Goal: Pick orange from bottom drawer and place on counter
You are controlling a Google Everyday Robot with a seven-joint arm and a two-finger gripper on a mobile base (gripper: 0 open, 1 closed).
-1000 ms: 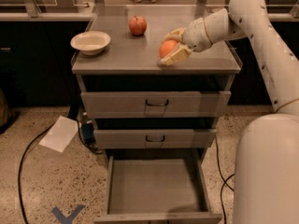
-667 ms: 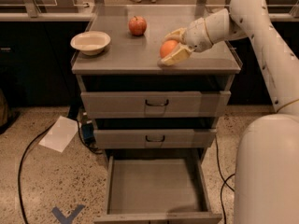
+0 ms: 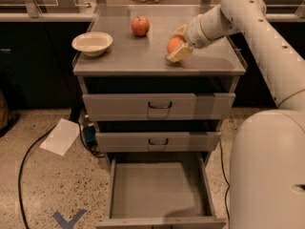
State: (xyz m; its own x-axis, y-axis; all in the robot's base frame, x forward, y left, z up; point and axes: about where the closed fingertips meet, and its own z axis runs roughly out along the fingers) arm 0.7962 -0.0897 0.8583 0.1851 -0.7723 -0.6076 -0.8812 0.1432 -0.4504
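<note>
The orange [image 3: 173, 45] sits between the pale fingers of my gripper [image 3: 176, 45], low over the right part of the counter [image 3: 128, 61], at or just above its surface. The gripper is shut on the orange, and one yellowish finger [image 3: 180, 54] shows in front of it. The white arm reaches in from the upper right. The bottom drawer [image 3: 159, 191] is pulled fully out below, and its grey floor holds nothing.
A redder apple [image 3: 140, 26] stands at the counter's back middle and a white bowl [image 3: 92, 43] at its left. The two upper drawers are closed. A white sheet of paper [image 3: 60, 136] and a black cable lie on the floor at the left.
</note>
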